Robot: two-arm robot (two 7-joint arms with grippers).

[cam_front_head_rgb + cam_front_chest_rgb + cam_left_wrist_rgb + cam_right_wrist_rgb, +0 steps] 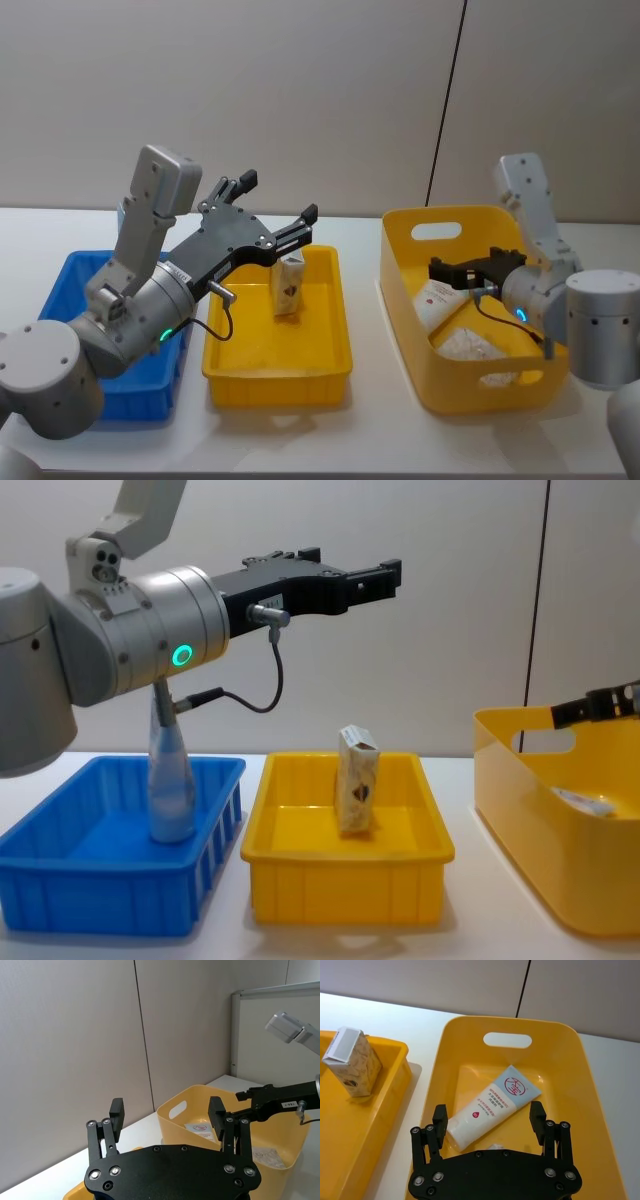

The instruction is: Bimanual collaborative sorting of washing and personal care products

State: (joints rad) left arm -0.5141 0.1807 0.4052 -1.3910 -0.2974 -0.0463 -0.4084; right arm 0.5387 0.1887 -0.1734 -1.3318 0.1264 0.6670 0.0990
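1. Right gripper (pixel 490 1120) hangs over the deep yellow handled bin (pixel 400 300), jaws spread wide and empty.
2. The white squeeze tube with red round logo (pixel 492 1106) lies flat on that bin's floor directly beneath it. Long axis runs diagonally, sealed logo end toward the handle slot, narrow end close to one finger (pixel 439 1119). A pale packet (pixel 468 343) lies just beside it.
3. Judgement: the right arm is nearer; the jaws should close across the tube's width, the bin walls limiting approach.
4. Left gripper (pixel 275 200) is raised above the shallow yellow tray (pixel 300 875), open, holding nothing.
5. A cream carton with dark print (pixel 357 780) stands upright in the tray.
6. A pale-blue tube (pixel 170 780) stands upright in the blue bin (pixel 60 880).
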